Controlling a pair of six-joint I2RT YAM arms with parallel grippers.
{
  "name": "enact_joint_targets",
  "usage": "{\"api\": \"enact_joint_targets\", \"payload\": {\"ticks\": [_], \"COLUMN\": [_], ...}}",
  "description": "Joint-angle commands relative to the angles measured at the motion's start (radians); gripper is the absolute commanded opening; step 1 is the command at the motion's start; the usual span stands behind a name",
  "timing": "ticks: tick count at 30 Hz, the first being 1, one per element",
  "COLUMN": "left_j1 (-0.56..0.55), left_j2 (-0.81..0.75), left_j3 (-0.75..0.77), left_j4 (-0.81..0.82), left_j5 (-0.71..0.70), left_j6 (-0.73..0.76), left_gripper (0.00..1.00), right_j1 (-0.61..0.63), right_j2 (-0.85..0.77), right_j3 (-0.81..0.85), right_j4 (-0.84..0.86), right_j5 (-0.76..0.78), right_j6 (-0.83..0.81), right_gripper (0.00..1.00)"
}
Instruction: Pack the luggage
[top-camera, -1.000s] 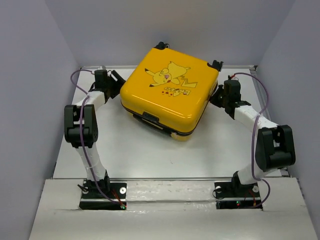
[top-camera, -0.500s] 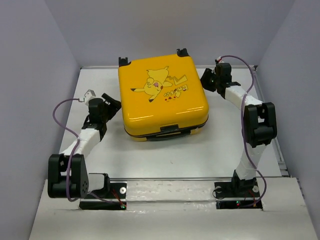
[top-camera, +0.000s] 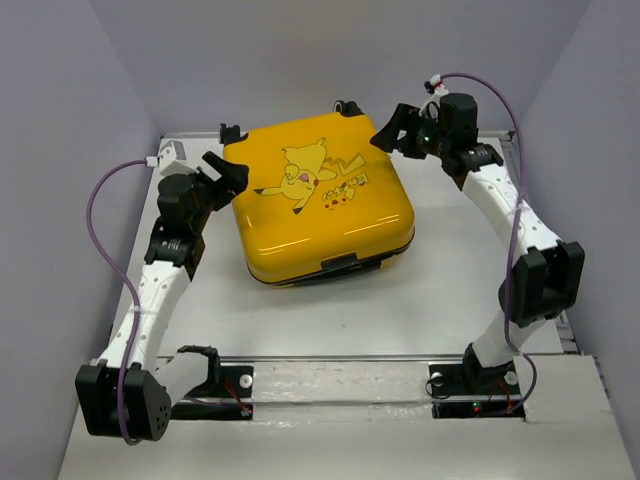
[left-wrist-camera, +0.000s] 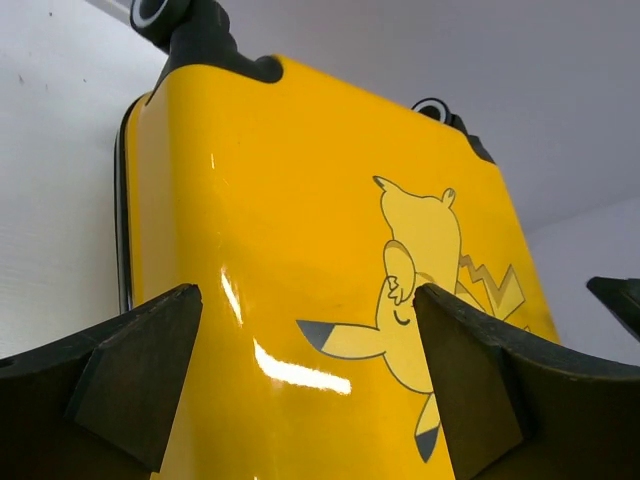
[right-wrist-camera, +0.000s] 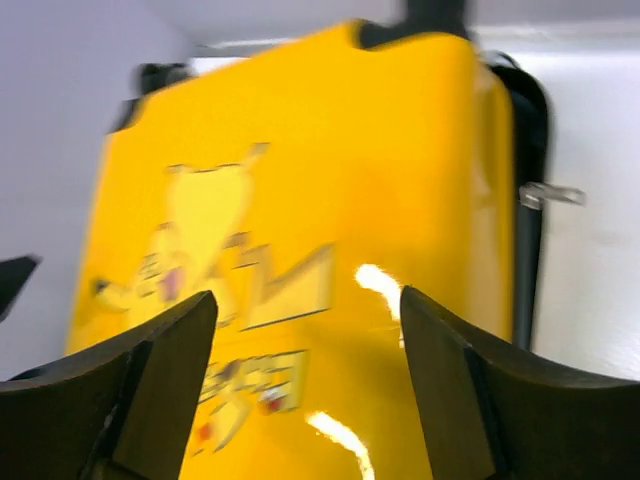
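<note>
The luggage (top-camera: 315, 205), a bright-yellow hard-shell case with a Pikachu print, lies closed and flat on the table, its black wheels at the far edge. My left gripper (top-camera: 226, 172) hovers open over the case's left far corner, nothing between its fingers. In the left wrist view the yellow lid (left-wrist-camera: 300, 250) fills the space under the open left gripper (left-wrist-camera: 305, 375). My right gripper (top-camera: 392, 128) hangs open above the right far corner. The right wrist view shows the blurred lid (right-wrist-camera: 320, 180) under the open right gripper (right-wrist-camera: 305, 385).
The white table (top-camera: 440, 290) is walled in by grey panels at the back and on both sides. A metal rail (top-camera: 340, 360) runs along the near edge by the arm bases. A black handle (top-camera: 338, 265) sits on the case's near side.
The case has turned and slid slightly left. The left arm swung up from the table to the case's left corner and opened wider. The right gripper opened from shut and rose.
</note>
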Motion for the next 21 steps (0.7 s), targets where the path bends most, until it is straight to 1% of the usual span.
{"api": "enact_joint_targets", "payload": {"ticks": [1, 2, 3, 4, 5, 7, 8, 10, 11, 12, 13, 14, 17, 21], "left_j1": [0.011, 0.011, 0.011, 0.013, 0.013, 0.018, 0.022, 0.025, 0.027, 0.028, 0.030, 0.030, 0.031, 0.031], "left_j2": [-0.139, -0.158, -0.173, -0.210, -0.227, -0.270, -0.279, -0.308, -0.321, -0.331, -0.354, -0.367, -0.407, -0.440], "left_j3": [-0.009, -0.010, -0.045, -0.068, -0.112, -0.163, -0.186, -0.258, -0.280, -0.318, -0.335, -0.365, -0.398, -0.453], "left_j4": [-0.072, -0.076, -0.083, -0.101, -0.113, -0.130, -0.144, -0.144, -0.144, -0.144, -0.144, -0.144, -0.144, -0.126], "left_j5": [0.047, 0.047, 0.057, 0.069, 0.070, 0.099, 0.109, 0.138, 0.145, 0.155, 0.153, 0.153, 0.135, 0.127], "left_j6": [0.062, 0.062, 0.065, 0.080, 0.085, 0.090, 0.088, 0.083, 0.067, 0.057, 0.045, 0.019, -0.013, -0.076], "left_gripper": [0.99, 0.99, 0.99, 0.99, 0.99, 0.99, 0.99, 0.99, 0.99, 0.99, 0.99, 0.99, 0.99, 0.99], "right_j1": [0.050, 0.050, 0.079, 0.098, 0.121, 0.197, 0.222, 0.251, 0.262, 0.262, 0.262, 0.262, 0.262, 0.262], "right_j2": [-0.239, -0.296, -0.353, -0.464, -0.518, -0.636, -0.758, -0.859, -0.903, -0.983, -1.014, -1.052, -1.048, -0.991], "right_j3": [-0.142, -0.218, -0.298, -0.453, -0.526, -0.673, -0.811, -0.916, -0.959, -1.040, -1.074, -1.129, -1.177, -1.203], "right_j4": [0.027, 0.064, 0.096, 0.137, 0.152, 0.193, 0.236, 0.245, 0.244, 0.248, 0.248, 0.250, 0.247, 0.276], "right_j5": [-0.084, -0.084, -0.084, -0.081, -0.069, -0.023, -0.007, 0.013, 0.020, 0.039, 0.045, 0.053, 0.082, 0.164], "right_j6": [-0.063, -0.063, -0.065, -0.071, -0.077, -0.074, -0.067, -0.030, -0.021, 0.002, 0.012, 0.021, 0.030, 0.024], "right_gripper": [0.64, 0.54, 0.42, 0.23, 0.17, 0.12, 0.12, 0.12, 0.16, 0.20, 0.25, 0.37, 0.49, 0.51]}}
